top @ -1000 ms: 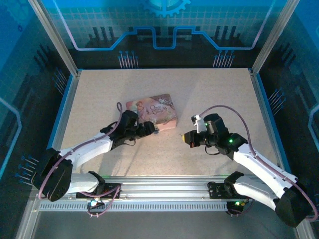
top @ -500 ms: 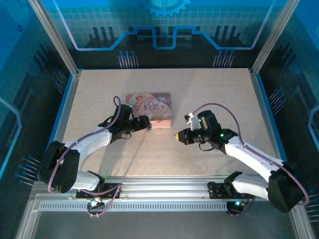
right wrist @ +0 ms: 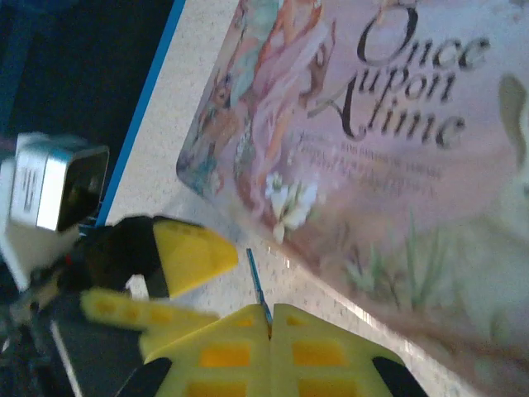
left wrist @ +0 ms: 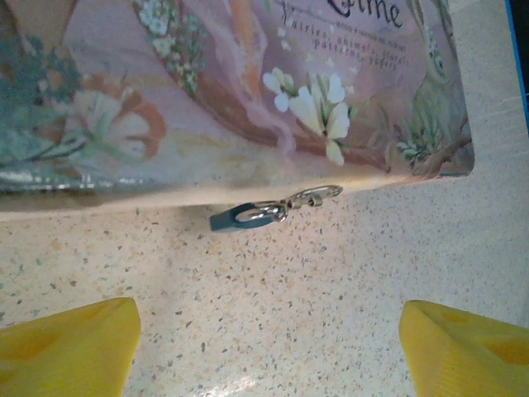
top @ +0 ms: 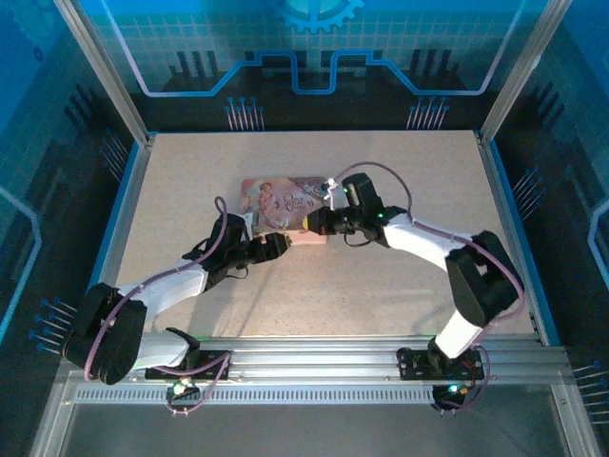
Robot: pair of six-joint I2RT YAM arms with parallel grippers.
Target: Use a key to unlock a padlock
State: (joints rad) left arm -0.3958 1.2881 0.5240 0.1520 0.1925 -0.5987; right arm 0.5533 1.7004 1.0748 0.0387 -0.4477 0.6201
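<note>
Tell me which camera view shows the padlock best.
The left wrist view: the padlock is sharp and unobstructed, its silvery shackle hooked to a clasp on the front edge of the pink box. In the top external view it is too small to pick out; in the right wrist view I cannot tell it apart.

**Colours and Patterns at the Lock**

The box (left wrist: 248, 83) is pink, printed with white and orange flowers, green foliage and dark lettering. The padlock (left wrist: 244, 217) has a teal-blue body and a silvery shackle. The key (right wrist: 257, 285) reads thin and bluish-dark. The left claw (left wrist: 266, 343) and right claw (right wrist: 270, 313) are yellow. The table (left wrist: 331, 281) is beige with fine dark speckles, edged in blue.
</note>
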